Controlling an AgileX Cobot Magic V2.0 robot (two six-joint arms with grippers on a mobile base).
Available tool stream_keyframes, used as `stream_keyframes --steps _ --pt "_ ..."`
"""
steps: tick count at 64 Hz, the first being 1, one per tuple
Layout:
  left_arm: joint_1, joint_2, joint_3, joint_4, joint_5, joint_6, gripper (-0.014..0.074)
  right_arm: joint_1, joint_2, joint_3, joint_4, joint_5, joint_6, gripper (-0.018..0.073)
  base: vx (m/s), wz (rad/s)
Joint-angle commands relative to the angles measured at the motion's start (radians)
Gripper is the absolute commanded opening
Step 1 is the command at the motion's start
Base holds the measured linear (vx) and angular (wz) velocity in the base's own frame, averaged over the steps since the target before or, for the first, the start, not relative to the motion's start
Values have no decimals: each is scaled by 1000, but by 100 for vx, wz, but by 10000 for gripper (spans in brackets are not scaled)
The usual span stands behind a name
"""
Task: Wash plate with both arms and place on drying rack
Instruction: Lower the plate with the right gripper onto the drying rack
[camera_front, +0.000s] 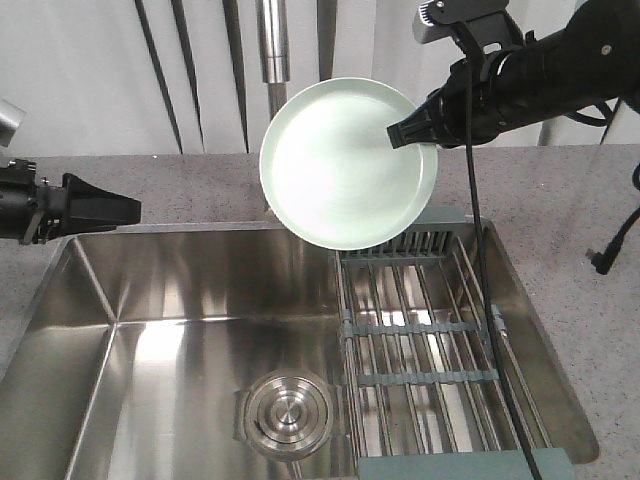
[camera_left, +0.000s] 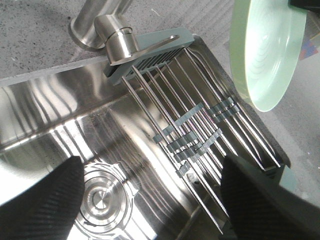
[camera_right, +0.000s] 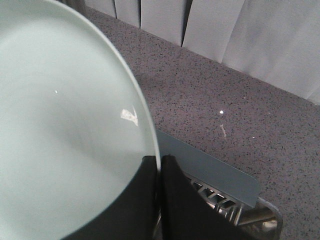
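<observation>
Above the drying rack (camera_front: 420, 327), the plate (camera_front: 340, 165) hangs clamped in the right pincer (camera_front: 402, 133).

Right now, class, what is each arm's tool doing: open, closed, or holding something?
Left tool: open, holding nothing.
Right tool: closed on the plate, gripping its rim.
</observation>
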Motion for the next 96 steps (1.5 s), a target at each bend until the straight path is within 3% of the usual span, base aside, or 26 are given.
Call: stream_keyframes --steps 1,9,18,27,35,67,79,96 --pt "1 -45 -23 -68 54 -5 536 -6 -49 -33 3 -69 0 -10 0 0" --pt "1 -45 -23 -68 54 -5 536 -12 -63 -33 -28 -16 14 -8 0 0" --pt "1 -45 -23 -68 54 -5 536 -99 -70 -33 -34 59 162 -7 0 0" --pt "1 -45 -23 -68 54 -5 536 -195 -67 -30 -34 148 153 -3 0 0" --pt "1 -45 -23 -68 54 -5 536 -235 -66 -30 -32 203 145 9 0 0" --pt "1 -45 -23 -68 54 -5 536 -234 -66 268 -29 124 99 52 0 0" --pt "1 -45 -23 -68 54 -5 536 -211 -66 351 15 57 60 75 0 0" --pt "1 -45 -23 -68 54 -5 536 -115 -58 357 22 51 23 221 0 0"
